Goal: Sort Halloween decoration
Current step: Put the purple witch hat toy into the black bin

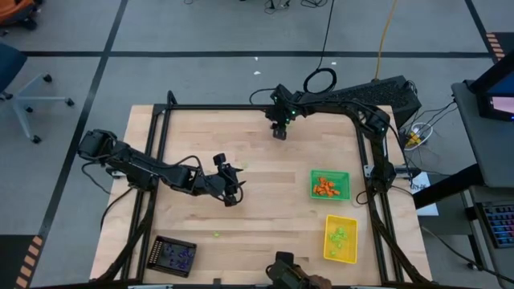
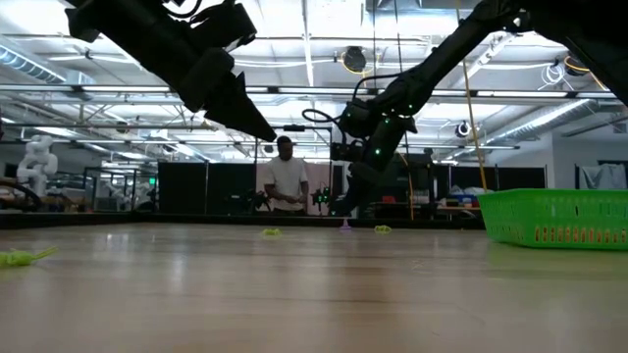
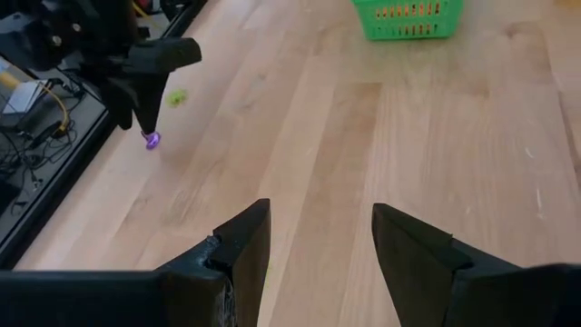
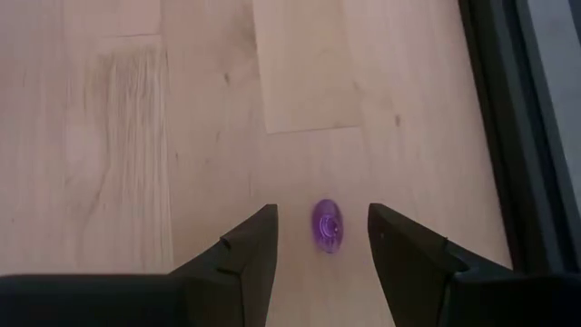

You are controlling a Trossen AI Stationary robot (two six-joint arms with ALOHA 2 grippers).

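The right gripper (image 4: 313,241) hangs low over the table's far edge, about twelve o'clock on the table (image 1: 265,209) seen from above, its jaws parted with a purple trinket (image 4: 328,225) lying between the fingertips and not yet pinched. The piece looks to sit a shade nearer one finger than the other, so if the jaws close from here I'd guess the nearer finger could nudge it first and flick it sideways. It is smooth and rounded, the sort of thing that squirts out of a pinch. The black frame rail (image 4: 508,136) runs just beside it, so a skid that way could lodge it against the rail or send it off the wood.

The left gripper (image 1: 231,195) hovers near the middle of the table, toward nine o'clock, jaws apart and empty.

Other pieces lie loose: a lime green one (image 1: 216,234) toward six o'clock and another lime green one (image 3: 176,96) near the right arm. A sweep of either arm could scatter them.

The green tray (image 1: 330,185) at three o'clock holds orange pieces, the yellow tray (image 1: 340,238) at about four o'clock holds lime green ones, and the black tray (image 1: 173,255) at seven o'clock seems to hold purple ones. That is a long carry across the left arm's ground, where I'd worry about a bump or a drop.
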